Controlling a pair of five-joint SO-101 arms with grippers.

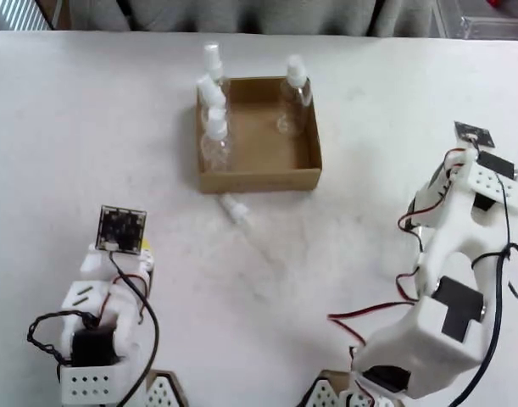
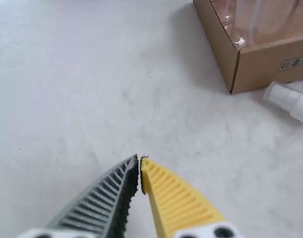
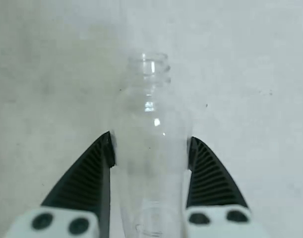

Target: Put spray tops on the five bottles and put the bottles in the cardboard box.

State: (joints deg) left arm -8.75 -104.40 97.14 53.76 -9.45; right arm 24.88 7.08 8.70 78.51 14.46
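Note:
A clear bottle (image 3: 150, 124) with a bare threaded neck sits between the black fingers of my right gripper (image 3: 150, 148), which is shut on its body above the white table. My left gripper (image 2: 140, 162) is shut with nothing in it, its grey and yellow fingertips touching just over the table. A loose white spray top (image 1: 235, 208) (image 2: 290, 101) lies on its side in front of the cardboard box (image 1: 259, 178) (image 2: 263, 64). Inside the box stand three topped bottles (image 1: 214, 127) along the left wall and one topped bottle (image 1: 296, 89) at the right.
The left arm (image 1: 102, 326) sits at the near left of the table and the right arm (image 1: 453, 254) at the near right. Red and black cables loop around the right arm. Bare white table (image 1: 89, 127) spreads to the left of the box.

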